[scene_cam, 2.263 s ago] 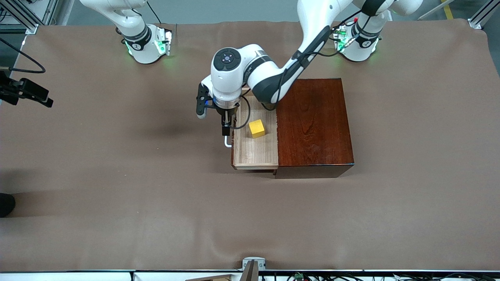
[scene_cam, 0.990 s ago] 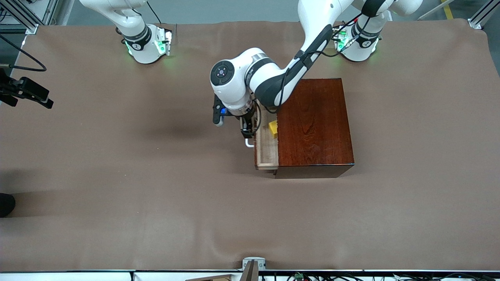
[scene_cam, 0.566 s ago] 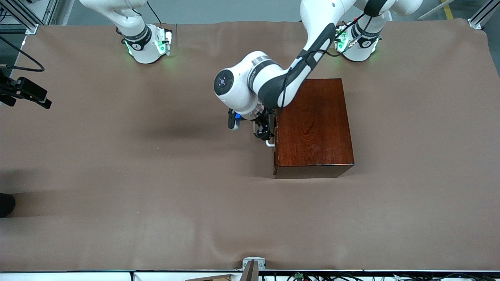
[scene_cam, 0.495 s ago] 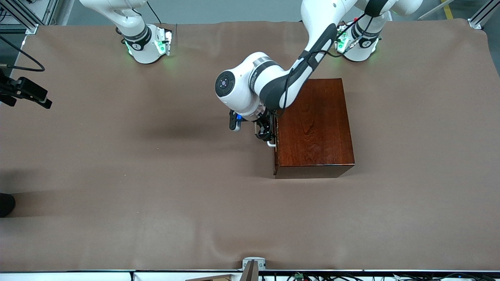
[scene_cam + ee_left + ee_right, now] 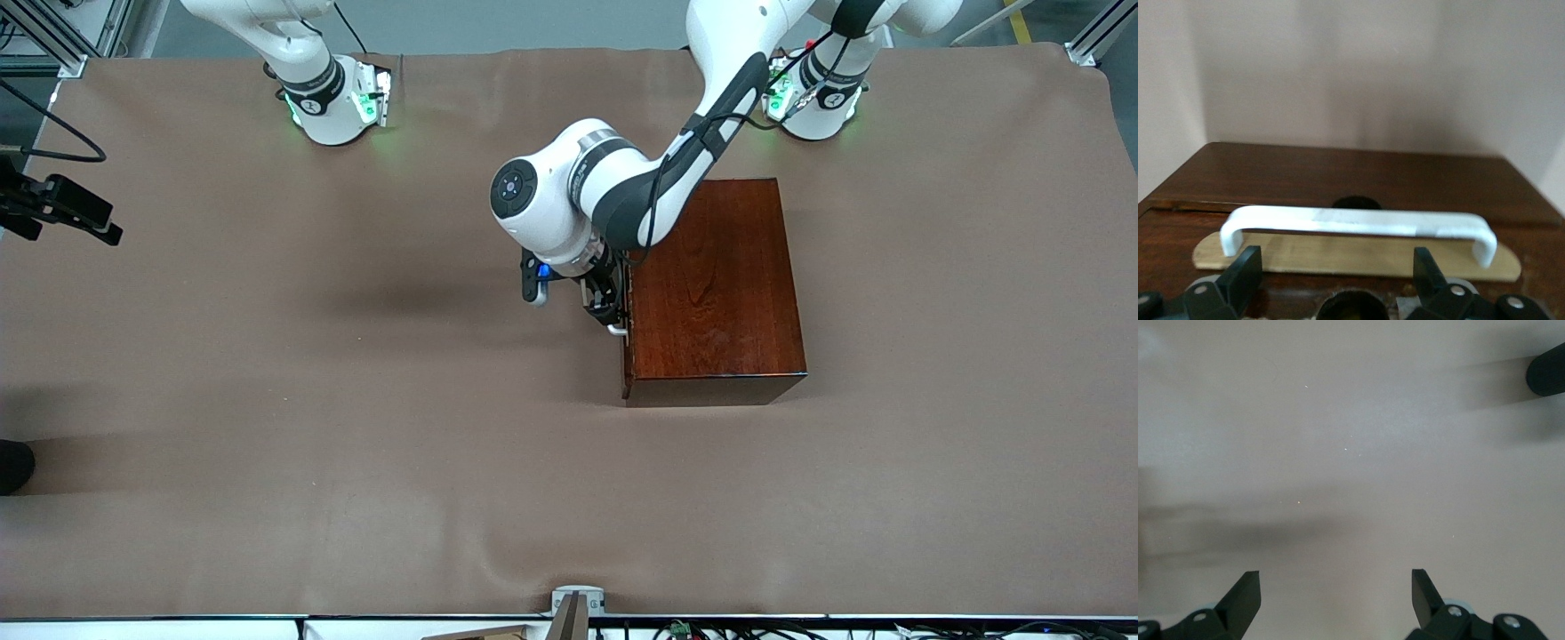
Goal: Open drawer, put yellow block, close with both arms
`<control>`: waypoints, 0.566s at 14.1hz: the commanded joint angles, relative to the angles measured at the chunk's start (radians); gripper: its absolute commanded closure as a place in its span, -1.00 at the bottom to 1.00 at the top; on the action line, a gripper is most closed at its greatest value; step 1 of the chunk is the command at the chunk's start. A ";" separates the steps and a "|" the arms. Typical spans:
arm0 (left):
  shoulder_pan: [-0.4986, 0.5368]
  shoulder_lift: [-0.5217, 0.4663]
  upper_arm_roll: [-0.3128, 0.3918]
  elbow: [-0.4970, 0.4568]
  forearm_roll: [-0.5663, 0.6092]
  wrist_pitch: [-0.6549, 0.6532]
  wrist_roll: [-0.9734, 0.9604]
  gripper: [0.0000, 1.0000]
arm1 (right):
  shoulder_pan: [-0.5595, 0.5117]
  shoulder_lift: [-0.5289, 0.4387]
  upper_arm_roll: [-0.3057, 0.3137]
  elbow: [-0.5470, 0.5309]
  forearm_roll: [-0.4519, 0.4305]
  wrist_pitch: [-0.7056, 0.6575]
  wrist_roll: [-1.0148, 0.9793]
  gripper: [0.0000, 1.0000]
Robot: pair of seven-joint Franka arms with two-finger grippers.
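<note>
I see the left gripper (image 5: 1338, 283), fingers spread, at the shut drawer's (image 5: 1358, 253) handle (image 5: 1358, 223); right gripper (image 5: 1336, 603) fingers spread.

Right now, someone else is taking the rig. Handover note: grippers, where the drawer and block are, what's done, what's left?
Left gripper: open, fingers apart at the white handle of the drawer, not clamped on it.
Right gripper: open, holds nothing, over bare tablecloth; that arm waits.
Drawer: pushed fully into the wooden box, front flush.
Yellow block: not visible on the table; presumably inside the drawer.
Done: drawer shut.
Left: probably only pulling the left arm away from the handle.
</note>
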 commanded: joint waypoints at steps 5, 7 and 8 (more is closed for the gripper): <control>-0.010 -0.255 0.001 -0.014 -0.026 -0.003 -0.502 -1.00 | -0.006 -0.017 0.001 0.000 0.012 -0.048 0.015 -1.00; 0.058 -0.351 0.021 -0.022 -0.074 -0.020 -0.535 -1.00 | -0.006 -0.017 0.001 0.000 0.012 -0.048 0.015 -1.00; 0.105 -0.391 0.016 -0.031 -0.086 -0.032 -0.545 -1.00 | -0.006 -0.017 0.001 0.000 0.012 -0.049 0.013 -1.00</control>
